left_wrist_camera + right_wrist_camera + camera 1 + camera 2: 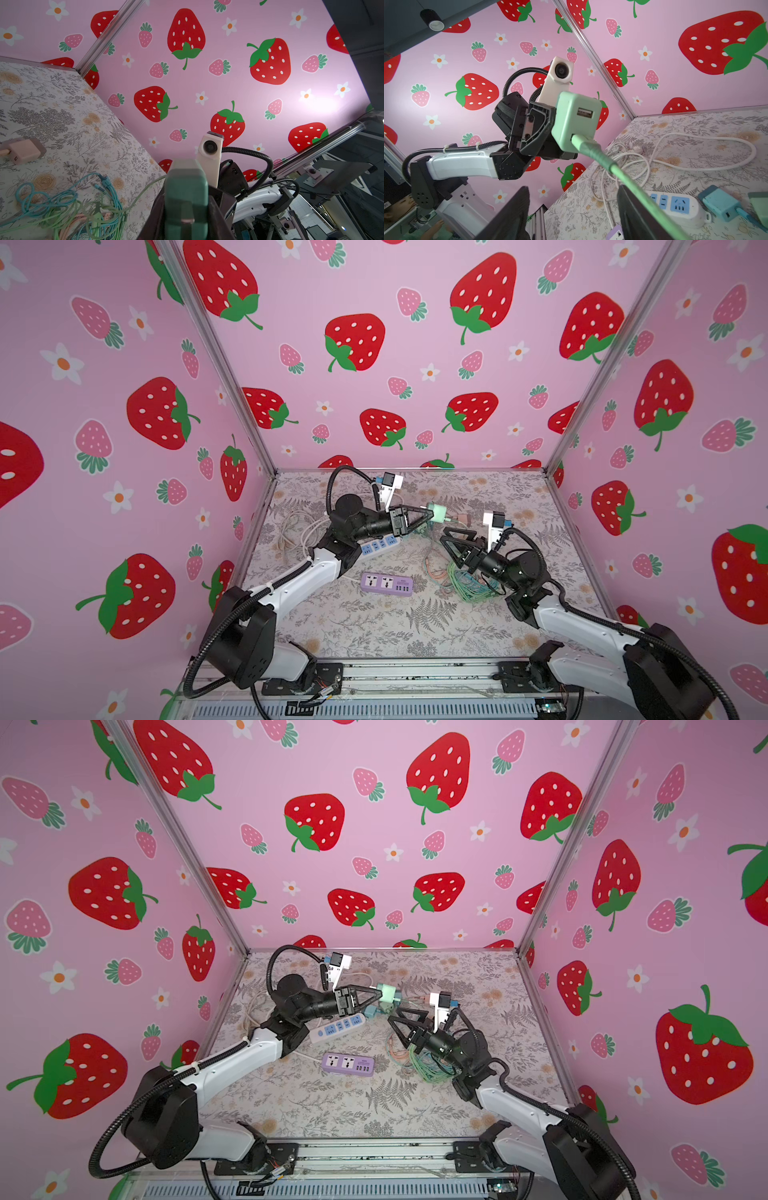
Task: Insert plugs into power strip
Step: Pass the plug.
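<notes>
My left gripper (428, 514) (186, 199) is shut on a mint green plug (438, 512) (387, 993) (575, 118) and holds it off the table, its green cable (623, 176) trailing down. My right gripper (444, 536) (573, 188) stands open just below and to the right of that plug, with nothing between its fingers; the cable runs past one finger. A white power strip with blue sockets (378, 546) (675, 202) lies under the left wrist. A purple power strip (386, 584) lies nearer the front. On the table lie a teal-blue plug (718, 202), another mint plug (760, 205) and a peach plug (25, 150).
A tangle of green, teal and peach cables (469, 580) lies under the right arm. White cords (295, 531) are coiled at the left behind the white strip. Metal frame posts and strawberry-print walls enclose the floral table (374, 626).
</notes>
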`<state>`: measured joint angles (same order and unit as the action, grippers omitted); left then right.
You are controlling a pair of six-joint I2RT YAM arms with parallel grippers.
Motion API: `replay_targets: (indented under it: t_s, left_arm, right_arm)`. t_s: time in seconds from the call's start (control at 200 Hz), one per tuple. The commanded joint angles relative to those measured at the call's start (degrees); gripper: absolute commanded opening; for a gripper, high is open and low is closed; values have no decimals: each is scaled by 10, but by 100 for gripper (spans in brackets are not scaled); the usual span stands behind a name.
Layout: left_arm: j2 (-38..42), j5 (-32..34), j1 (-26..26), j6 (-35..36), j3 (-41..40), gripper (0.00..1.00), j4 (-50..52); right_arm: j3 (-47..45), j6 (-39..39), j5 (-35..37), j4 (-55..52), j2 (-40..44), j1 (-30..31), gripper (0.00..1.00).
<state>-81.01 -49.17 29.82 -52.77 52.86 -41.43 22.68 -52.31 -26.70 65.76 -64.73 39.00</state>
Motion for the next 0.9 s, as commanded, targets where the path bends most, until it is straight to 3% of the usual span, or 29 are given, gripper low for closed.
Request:
replay_targets:
  t_s: [0.0, 0.57, 0.7, 0.895]
  left_arm:
    - [20, -24, 4, -1, -5, 0, -48]
    - [47, -32, 22, 27, -27, 0, -55]
    - [50, -28, 24, 33, -33, 0, -53]
    - [52, -23, 25, 44, -35, 0, -41]
  right_arm:
    - [31, -18, -12, 48, -6, 2, 67]
    - [77, -49, -32, 98, -48, 2, 58]
    - [82, -59, -35, 113, -56, 2, 52]
    - [91, -67, -47, 122, -65, 2, 36]
